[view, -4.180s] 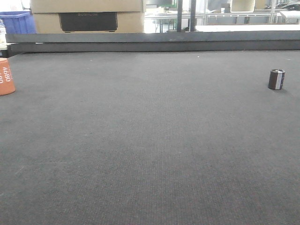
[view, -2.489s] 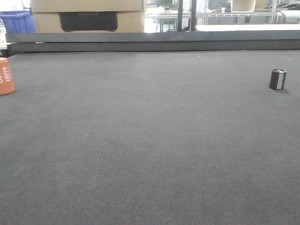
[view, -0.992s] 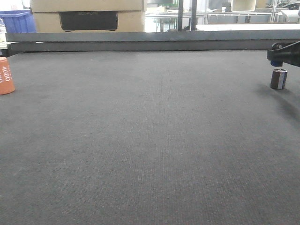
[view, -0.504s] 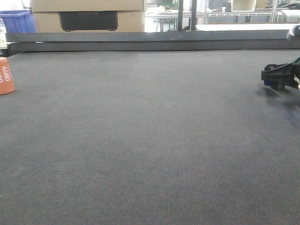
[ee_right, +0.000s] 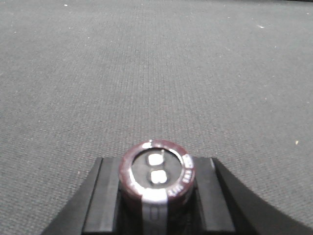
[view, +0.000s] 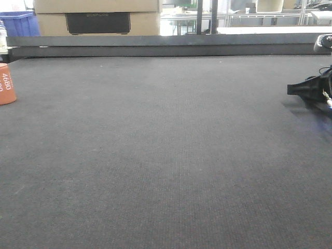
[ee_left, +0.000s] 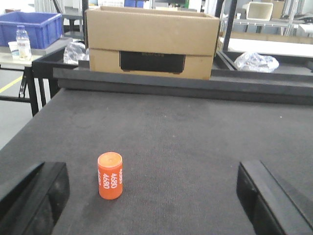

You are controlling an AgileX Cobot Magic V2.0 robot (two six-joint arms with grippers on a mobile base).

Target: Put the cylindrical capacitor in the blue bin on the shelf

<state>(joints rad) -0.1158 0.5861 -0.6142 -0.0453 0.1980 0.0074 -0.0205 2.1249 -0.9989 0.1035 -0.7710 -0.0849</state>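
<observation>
The cylindrical capacitor (ee_right: 156, 177), dark with a light grey stripe, stands upright on the dark mat between the black fingers (ee_right: 106, 196) of my right gripper, which is shut on it. In the front view the right gripper (view: 302, 89) sits low at the right edge and hides the capacitor. My left gripper (ee_left: 151, 205) hangs open and wide apart near the table's left side, holding nothing. The orange cylinder marked "4680" (ee_left: 110, 175) stands just ahead of it. The blue bin is in view at the far left.
A raised black rail (view: 166, 45) bounds the far edge of the table. Behind it sits a cardboard box (ee_left: 151, 43). A blue bin (ee_left: 30, 27) and a bottle (ee_left: 22, 42) rest on a side table at the far left. The orange cylinder (view: 6, 84) stands at the left edge.
The right gripper came in from the right, dropped down around the capacitor and shut on it. The capacitor no longer shows in the front view. The orange cylinder has not moved.
</observation>
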